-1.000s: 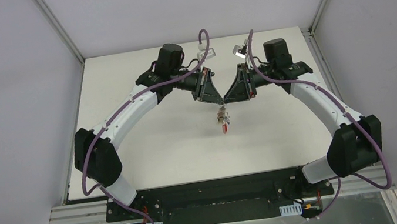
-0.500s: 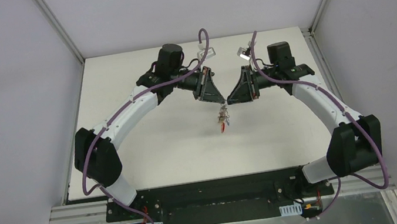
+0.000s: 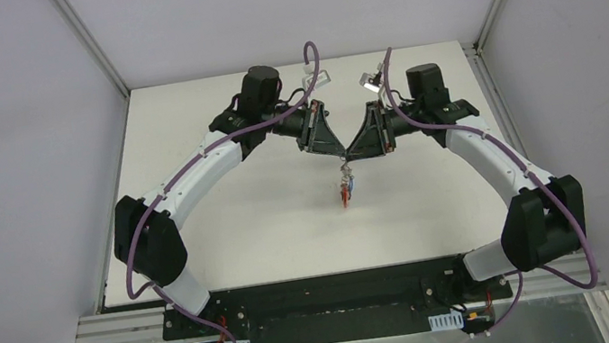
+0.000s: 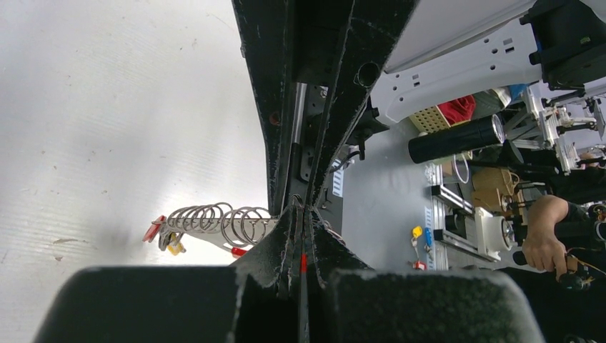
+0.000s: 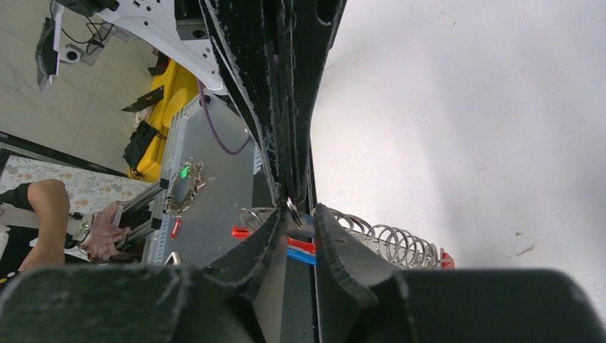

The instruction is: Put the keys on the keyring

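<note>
Both grippers meet tip to tip above the table's middle. My left gripper point(image 3: 338, 160) is shut on the keyring, a thin grey edge with a red mark point(image 4: 303, 261) pinched between its pads. Wire rings point(image 4: 214, 223) stick out to its left, with red point(image 4: 154, 229) and yellow point(image 4: 174, 248) key heads hanging at their far end. The bunch of keys point(image 3: 345, 189) dangles below the tips. My right gripper point(image 5: 298, 214) has its jaws a narrow gap apart, with a blue key head point(image 5: 301, 256) spanning that gap. A red head point(image 5: 241, 232) lies behind it, and a small metal ring point(image 5: 292, 208) is at the tips.
The white table point(image 3: 226, 220) is walled at the left, back and right. The black base rail point(image 3: 329, 300) runs along its near edge. Both arms arch inward over the table's rear half.
My right gripper drew a little away to the right, then came back against the left gripper's tip. A blue key head now shows in the hanging bunch. The left arm has stayed put.
</note>
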Controlling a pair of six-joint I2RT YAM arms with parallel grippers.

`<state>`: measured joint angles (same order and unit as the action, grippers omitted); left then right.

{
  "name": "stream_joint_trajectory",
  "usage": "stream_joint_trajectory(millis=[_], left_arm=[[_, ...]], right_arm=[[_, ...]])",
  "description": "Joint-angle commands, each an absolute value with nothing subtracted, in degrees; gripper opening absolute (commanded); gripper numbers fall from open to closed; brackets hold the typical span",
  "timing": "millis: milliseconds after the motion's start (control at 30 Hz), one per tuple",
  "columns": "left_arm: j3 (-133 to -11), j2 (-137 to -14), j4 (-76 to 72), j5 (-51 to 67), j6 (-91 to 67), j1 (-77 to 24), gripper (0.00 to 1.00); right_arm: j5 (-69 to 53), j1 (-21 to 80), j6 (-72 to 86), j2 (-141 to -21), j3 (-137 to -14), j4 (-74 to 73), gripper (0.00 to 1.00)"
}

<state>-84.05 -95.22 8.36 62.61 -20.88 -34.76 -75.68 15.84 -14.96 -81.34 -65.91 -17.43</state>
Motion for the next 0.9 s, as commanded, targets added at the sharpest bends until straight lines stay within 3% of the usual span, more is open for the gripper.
stream_joint_trajectory(millis=[0, 267, 433, 600, 867], left_arm=[[-84.6, -93.3, 5.2, 64.6, -22.2, -34.3, 0.0], [-84.9, -93.7, 6.6, 63.2, -21.0, -34.3, 0.0], [-85.8, -93.5, 9.2, 62.4, -19.2, -33.6, 0.0], [-88.7, -93.6, 17.6, 62.4, -12.5, -32.9, 0.0], [-96.0, -95.5, 30.8, 61.5, -1.3, -32.9, 0.16]], right_arm=[[-78.7, 16.1, -12.9, -80.6, -66.3, -13.8, 0.2], [-78.8, 16.0, -10.4, -80.6, -66.1, -12.1, 0.0], [-77.0, 15.1, -8.2, -80.6, -66.7, -10.7, 0.0], [-70.5, 15.8, -19.1, -81.3, -72.1, -24.6, 0.0], [-63.2, 18.6, -31.3, -82.8, -78.2, -40.0, 0.0]])
